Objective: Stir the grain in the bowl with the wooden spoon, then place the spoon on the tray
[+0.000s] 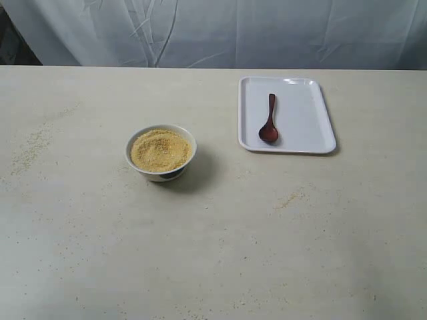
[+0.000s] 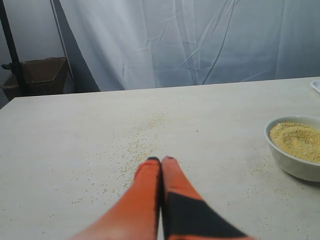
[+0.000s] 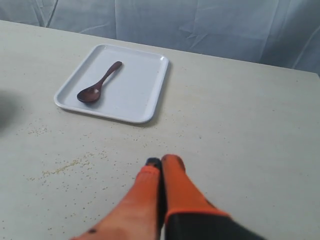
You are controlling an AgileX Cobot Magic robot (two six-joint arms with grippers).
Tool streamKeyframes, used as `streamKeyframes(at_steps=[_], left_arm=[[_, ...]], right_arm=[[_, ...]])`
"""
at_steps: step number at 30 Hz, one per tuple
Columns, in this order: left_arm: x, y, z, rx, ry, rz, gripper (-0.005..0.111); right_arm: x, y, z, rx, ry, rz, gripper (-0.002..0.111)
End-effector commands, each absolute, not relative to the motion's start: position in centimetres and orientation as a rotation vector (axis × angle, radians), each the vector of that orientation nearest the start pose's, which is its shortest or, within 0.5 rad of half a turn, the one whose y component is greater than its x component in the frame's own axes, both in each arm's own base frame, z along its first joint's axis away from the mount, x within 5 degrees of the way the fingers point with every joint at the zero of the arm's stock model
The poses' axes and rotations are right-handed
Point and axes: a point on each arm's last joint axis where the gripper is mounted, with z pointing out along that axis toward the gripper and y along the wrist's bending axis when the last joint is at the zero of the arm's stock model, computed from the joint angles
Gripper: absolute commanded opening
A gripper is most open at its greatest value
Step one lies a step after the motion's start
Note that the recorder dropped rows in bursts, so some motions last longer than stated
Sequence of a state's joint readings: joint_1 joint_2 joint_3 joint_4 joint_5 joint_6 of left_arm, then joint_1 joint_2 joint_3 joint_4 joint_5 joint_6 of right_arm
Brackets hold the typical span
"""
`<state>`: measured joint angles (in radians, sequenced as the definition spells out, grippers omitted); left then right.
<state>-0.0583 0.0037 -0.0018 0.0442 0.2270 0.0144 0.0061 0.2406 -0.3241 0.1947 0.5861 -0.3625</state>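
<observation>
The small white bowl [image 1: 161, 153] stands left of the table's middle, filled with a mound of golden-yellow grain [image 1: 161, 149]. The dark wooden spoon [image 1: 269, 121] lies on the white tray [image 1: 313, 113] at the back right, scoop toward the front. Neither arm shows in the exterior view. My left gripper [image 2: 161, 160] hovers over the table with its orange fingers pressed together and nothing between them; the bowl [image 2: 295, 147] sits off to its side. My right gripper [image 3: 162, 161] is shut and empty too, well short of the tray [image 3: 135, 95] and spoon [image 3: 99, 84].
Loose grains lie scattered on the pale tabletop, with a patch at the far left [image 1: 33, 147] and another [image 1: 291, 198] in front of the tray. A white cloth hangs behind the table. A brown box [image 2: 42, 75] stands beyond the table's edge.
</observation>
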Motion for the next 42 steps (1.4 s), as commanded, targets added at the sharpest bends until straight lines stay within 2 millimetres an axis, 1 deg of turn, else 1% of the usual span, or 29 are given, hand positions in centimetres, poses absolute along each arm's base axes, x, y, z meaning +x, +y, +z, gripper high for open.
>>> streamKeyframes(at_steps=[1,7,24,28,30,32,34,42], left_arm=[[5.6,-0.3,19.4,0.092,1.698,0.003,0.000],[5.6,-0.3,19.4,0.092,1.698,0.003,0.000],[5.6,-0.3,19.4,0.093,1.696,0.003,0.000],[5.6,-0.3,19.4,0.093,1.696,0.003,0.000],[5.6,-0.3,19.4,0.093,1.696,0.003,0.000],[5.6,-0.3,19.4,0.093,1.696,0.003,0.000],[5.6,-0.3,19.4,0.093,1.696,0.003,0.000],[5.6,-0.3,19.4,0.093,1.696,0.003,0.000]], right_arm=[[5.5,1.0,25.8,-0.256,1.898,-0.021,0.000],[2.9,1.0,26.6,-0.246,1.710,-0.043,0.000],[2.9,1.0,26.6,-0.243,1.708,-0.039,0.000],[3.1,0.8,26.7,-0.248,1.679,-0.092,0.000],[3.6,0.6,26.3,-0.228,1.615,-0.117,0.000],[4.2,0.4,25.9,-0.192,1.512,-0.139,0.000],[4.7,0.2,25.1,-0.168,1.451,-0.155,0.000],[5.6,0.1,20.6,-0.177,1.570,-0.149,0.000]])
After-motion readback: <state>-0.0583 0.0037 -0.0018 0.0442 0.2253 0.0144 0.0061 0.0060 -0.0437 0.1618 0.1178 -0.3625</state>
